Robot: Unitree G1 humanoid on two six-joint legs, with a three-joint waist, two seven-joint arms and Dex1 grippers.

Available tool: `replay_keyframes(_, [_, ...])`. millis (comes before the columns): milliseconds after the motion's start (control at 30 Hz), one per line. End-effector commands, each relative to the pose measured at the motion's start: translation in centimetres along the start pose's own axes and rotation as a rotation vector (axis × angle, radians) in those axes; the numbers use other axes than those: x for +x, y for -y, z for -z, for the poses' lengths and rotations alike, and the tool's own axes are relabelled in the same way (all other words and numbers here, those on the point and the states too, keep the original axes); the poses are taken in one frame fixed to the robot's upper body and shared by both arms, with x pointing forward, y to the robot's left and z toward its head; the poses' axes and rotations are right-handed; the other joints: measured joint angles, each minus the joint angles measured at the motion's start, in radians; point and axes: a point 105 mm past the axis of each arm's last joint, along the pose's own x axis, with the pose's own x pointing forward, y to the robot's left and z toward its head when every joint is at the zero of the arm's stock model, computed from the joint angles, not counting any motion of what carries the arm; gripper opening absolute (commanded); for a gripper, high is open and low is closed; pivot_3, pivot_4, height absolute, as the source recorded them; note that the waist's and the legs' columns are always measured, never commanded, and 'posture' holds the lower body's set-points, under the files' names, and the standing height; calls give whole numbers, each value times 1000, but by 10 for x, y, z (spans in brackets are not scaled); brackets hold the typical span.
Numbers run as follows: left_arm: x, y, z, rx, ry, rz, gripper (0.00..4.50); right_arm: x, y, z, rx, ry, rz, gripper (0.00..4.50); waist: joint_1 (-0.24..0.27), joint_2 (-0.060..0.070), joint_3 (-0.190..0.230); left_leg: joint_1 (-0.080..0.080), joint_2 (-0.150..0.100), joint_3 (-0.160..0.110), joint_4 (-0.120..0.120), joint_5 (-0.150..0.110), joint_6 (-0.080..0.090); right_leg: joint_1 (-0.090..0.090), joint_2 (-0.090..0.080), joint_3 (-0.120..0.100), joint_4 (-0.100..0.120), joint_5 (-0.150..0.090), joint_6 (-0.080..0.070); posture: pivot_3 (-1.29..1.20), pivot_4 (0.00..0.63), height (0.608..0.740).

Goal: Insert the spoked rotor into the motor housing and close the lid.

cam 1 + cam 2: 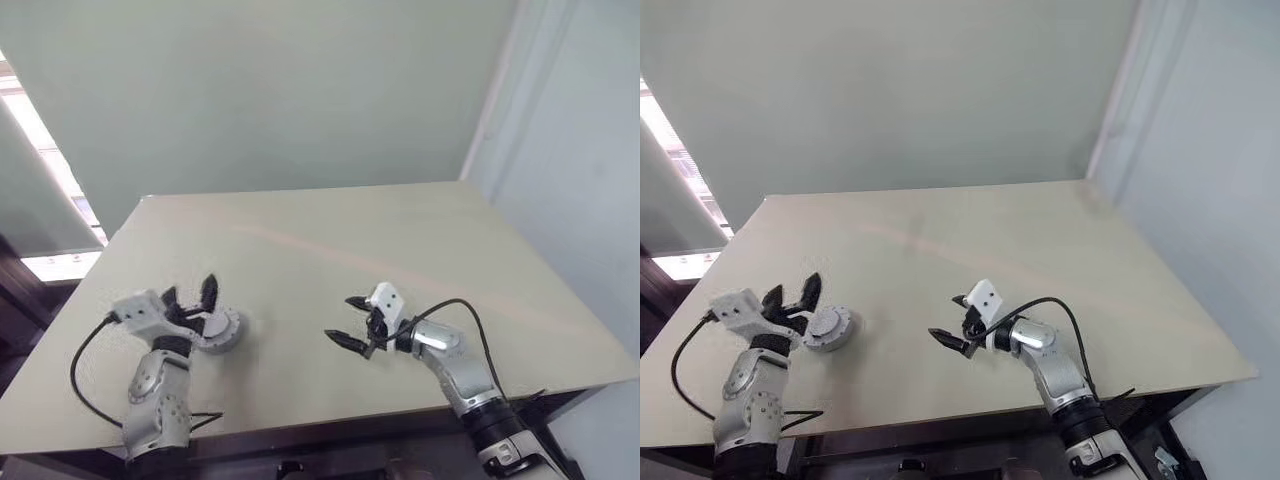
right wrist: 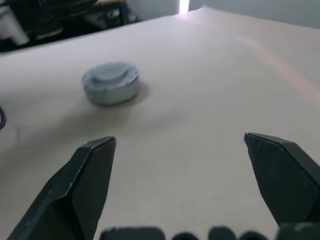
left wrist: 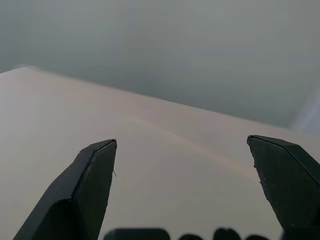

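- One round grey assembly [image 1: 828, 328] sits on the table [image 1: 420, 250], near the front left corner and just to the right of the left gripper [image 1: 190, 297]. From the right wrist view it is a squat grey puck with a flat grey disc and raised hub on top, which I take to be the lid [image 2: 110, 74] seated over the motor housing.
- No copper windings and no black-rimmed rotor can be seen, so my guess is that the rotor is already inside and the lid is on; the pictures cannot prove it.
- If so, the task is at its very end and the arms are clear of the work.
- The left gripper has its two black fingers spread wide with nothing between them. It stands just beside the puck; whether it touches it I cannot tell.
- The right gripper [image 1: 358, 322] hangs over the front middle of the table, well apart from the puck, jaws wide and empty, pointing across toward it.
- The puck lies flat, its round face up and its axis upright; being round, it has no long axis across the table.
- A next move, if any, would call for a check that the lid sits level, perhaps a light downward press.
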Motion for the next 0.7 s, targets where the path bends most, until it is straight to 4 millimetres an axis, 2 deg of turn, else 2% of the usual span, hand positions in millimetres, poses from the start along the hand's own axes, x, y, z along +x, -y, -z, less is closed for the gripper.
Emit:
replay_keyframes(33, [5,49,-9,76,-30,269,4470,-12,18,-25,9,55,52,4500,0,1,0,0,0,0,0,0,0,0,0,0,0,0,0,0,0,740])
replay_keyframes(133, [3,75,-4,84,-89,408,4470,-26,28,-28,24,57,91,4500,0,1,1,0,0,1,0,0,0,0,0,1,0,0,0,0,0,740])
replay_keyframes(233, [0,87,3,79,-134,466,4470,-42,36,-27,8,50,148,4500,-2,1,1,1,1,1,-2,0,0,-1,0,1,0,0,0,0,0,740])
replay_keyframes(467, [-7,88,16,84,-199,487,4470,-62,43,-21,-10,28,235,4500,-1,2,1,2,1,2,-5,0,0,-1,1,2,0,-1,0,0,0,740])
replay_keyframes(700, [-10,82,21,84,-220,468,4470,-66,40,-16,-12,9,245,4500,0,3,2,2,1,2,-4,0,0,-1,0,2,-1,-1,-1,0,0,740])
